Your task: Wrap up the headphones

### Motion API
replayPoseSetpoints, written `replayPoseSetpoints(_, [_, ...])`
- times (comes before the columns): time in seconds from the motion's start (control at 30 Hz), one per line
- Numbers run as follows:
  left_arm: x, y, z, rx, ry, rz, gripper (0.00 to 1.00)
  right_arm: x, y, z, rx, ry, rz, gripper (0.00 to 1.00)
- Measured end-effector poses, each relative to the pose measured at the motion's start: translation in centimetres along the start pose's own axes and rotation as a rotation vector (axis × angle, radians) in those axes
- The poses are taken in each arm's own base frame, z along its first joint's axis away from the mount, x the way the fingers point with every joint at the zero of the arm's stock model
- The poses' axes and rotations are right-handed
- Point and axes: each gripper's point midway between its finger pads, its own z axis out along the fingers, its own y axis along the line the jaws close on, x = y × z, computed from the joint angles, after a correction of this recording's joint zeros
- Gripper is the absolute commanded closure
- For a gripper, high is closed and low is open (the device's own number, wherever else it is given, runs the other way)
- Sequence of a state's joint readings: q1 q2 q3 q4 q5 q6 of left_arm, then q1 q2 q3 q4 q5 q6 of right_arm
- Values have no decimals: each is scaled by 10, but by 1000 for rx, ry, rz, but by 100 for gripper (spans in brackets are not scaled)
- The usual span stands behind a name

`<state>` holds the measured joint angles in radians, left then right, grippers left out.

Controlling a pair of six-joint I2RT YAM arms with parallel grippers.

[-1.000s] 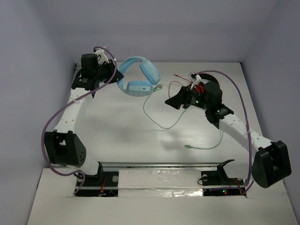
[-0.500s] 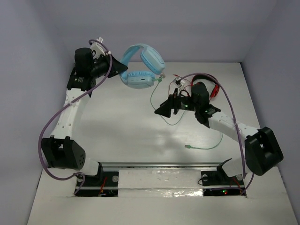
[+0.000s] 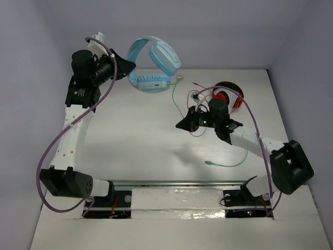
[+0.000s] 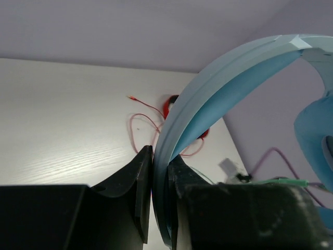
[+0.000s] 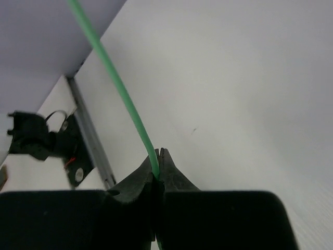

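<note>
White tabletop (image 3: 135, 140) under pale lilac walls frames the work. Left gripper (image 4: 160, 154) is clenched on the blue headband (image 4: 218, 78) and holds the light blue headphones (image 3: 153, 65) in the air. They hang well apart from the red-and-black headphones (image 3: 227, 95), on the left arm's side of them. That probably keeps the earcups free so cable can pass round them. Right gripper (image 5: 157, 152) is pinched tight on the pale green cable (image 5: 112, 78), near the red-and-black headphones on their near side. From its jaws the cable runs straight up toward the blue set. The loose tail and plug (image 3: 208, 163) lie on the tabletop, nearer the arm bases than the red-and-black headphones. Wrapping looks barely begun.
</note>
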<state>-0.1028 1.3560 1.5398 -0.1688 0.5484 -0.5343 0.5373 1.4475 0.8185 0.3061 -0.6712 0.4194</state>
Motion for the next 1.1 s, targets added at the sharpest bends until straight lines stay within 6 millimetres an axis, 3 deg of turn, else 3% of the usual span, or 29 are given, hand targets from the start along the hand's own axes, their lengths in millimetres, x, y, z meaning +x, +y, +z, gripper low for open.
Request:
replayPoseSetpoints(0.1, [-1, 15, -8, -87, -42, 30, 100, -21, -5, -19, 156, -49, -1, 100])
replayPoseSetpoints(0.2, [14, 40, -30, -216, -67, 53, 100, -70, -4, -44, 325, -157, -41, 100])
replayPoseSetpoints(0.3, [36, 64, -55, -337, -66, 84, 100, -123, 19, -74, 393, -294, -107, 100])
replayPoseSetpoints(0.4, [54, 86, -75, -441, -59, 111, 100, -165, 47, -102, 419, -396, -170, 100])
replayPoseSetpoints(0.57, [83, 117, -87, -544, 9, 142, 100, -209, 76, -133, 457, -484, -255, 100])
replayPoseSetpoints(0.7, [112, 131, -83, -564, 103, 157, 100, -237, 92, -134, 439, -499, -310, 100])
replayPoseSetpoints(0.87, [157, 118, -63, -482, 258, 209, 100, -263, 95, -112, 411, -469, -365, 100])
replayPoseSetpoints(0.97, [184, 108, -55, -399, 349, 220, 100, -268, 83, -89, 408, -430, -379, 100])
replayPoseSetpoints(1.1, [219, 97, -45, -312, 462, 231, 100, -257, 53, -59, 429, -344, -362, 100])
